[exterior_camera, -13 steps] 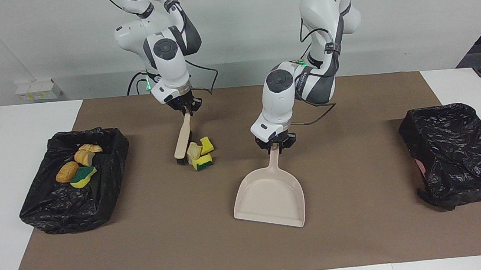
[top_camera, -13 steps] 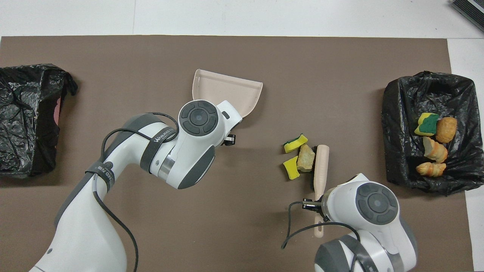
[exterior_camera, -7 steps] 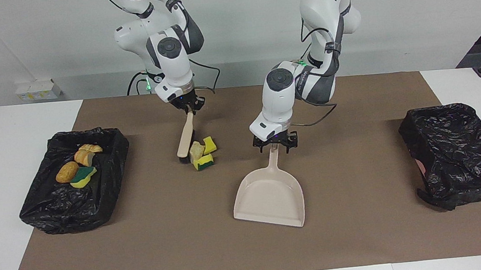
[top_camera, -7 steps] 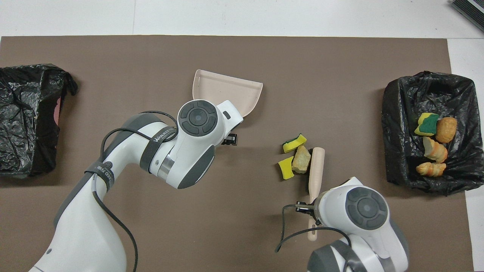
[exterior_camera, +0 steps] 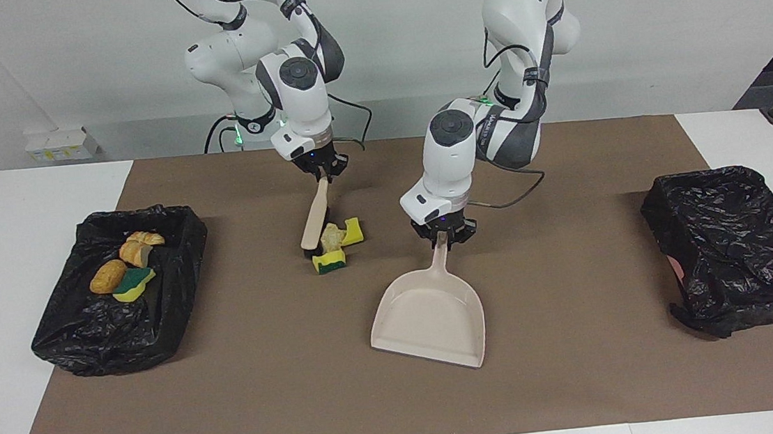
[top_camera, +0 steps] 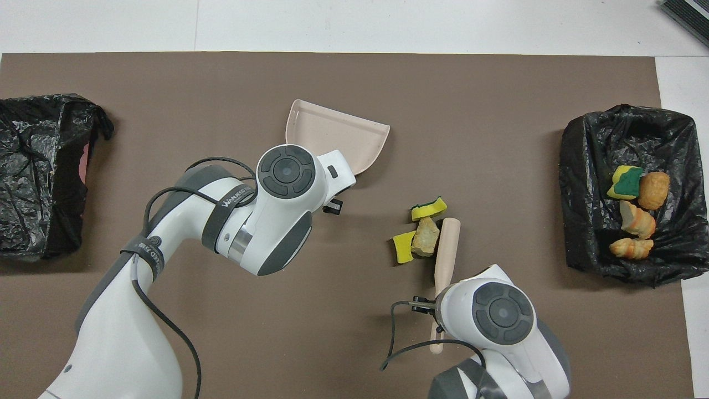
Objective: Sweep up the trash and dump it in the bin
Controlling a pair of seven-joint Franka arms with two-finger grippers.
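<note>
Yellow trash (exterior_camera: 336, 244) lies beside the brush (exterior_camera: 315, 217) pinched by the right end effector (exterior_camera: 322, 172).

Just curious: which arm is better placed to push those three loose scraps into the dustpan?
The right arm: its gripper holds the brush right beside the scraps. The left gripper grips the dustpan handle.

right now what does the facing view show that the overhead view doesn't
Only the facing view: the left gripper shut on the dustpan handle, the right gripper shut on the brush handle, and the wall by the arms.

Only the overhead view: the brush handle's end poking out under the right wrist.

Both: three scraps beside the brush, and four more in the bin at the right arm's end.
</note>
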